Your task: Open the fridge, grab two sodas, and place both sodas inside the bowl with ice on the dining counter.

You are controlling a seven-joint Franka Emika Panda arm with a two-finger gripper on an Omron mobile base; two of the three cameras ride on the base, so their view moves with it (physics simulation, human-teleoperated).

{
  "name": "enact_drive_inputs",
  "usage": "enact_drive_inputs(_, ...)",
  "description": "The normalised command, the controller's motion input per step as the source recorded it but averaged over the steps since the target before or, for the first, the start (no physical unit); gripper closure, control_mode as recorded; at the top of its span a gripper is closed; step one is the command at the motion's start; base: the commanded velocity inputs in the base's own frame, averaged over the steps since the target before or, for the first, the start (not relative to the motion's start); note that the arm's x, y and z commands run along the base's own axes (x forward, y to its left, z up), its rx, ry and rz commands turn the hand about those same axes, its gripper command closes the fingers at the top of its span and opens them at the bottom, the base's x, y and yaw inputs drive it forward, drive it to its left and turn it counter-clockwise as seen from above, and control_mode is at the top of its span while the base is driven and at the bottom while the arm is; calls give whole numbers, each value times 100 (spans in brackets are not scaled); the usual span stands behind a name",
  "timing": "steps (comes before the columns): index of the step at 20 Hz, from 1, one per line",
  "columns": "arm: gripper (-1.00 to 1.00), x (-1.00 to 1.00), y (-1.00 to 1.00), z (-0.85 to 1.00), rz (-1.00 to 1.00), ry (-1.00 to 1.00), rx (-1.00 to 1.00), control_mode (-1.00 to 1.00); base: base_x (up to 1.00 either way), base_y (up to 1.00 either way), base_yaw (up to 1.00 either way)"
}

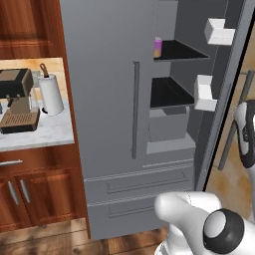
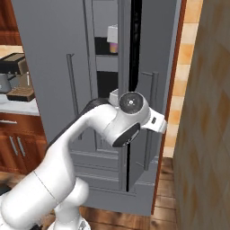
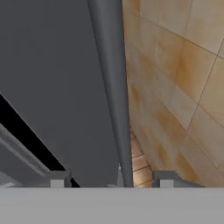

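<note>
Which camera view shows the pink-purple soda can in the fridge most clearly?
The left base view: the soda can stands at the left end of the upper black shelf, with its orange-yellow band visible. In the right base view it is a small sliver between the door edges.

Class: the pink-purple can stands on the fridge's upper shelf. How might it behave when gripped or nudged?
The pink-purple can is small, so probably light. It stands upright and narrow near the upper shelf edge, so a nudge could tip it. Its round wall would likely let it roll.
</note>
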Motion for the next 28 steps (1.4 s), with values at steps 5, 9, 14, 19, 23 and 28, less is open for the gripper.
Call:
enact_drive_inputs(5,-100,-80,16,16,-4,-1,0,-100,0,0,0)
enact_drive_inputs(9,-100,-60,54,14,-9,0,-3,-100,0,0,0)
enact_drive_inputs(14,-100,-6,100,8,-14,0,-9,-100,0,0,0)
enact_drive_inputs(19,-100,30,97,12,-7,4,-11,-100,0,0,0)
enact_drive_inputs(23,-100,66,66,6,-1,6,-5,-100,0,0,0)
enact_drive_inputs(28,-100,70,33,12,-1,7,-4,-100,0,0,0)
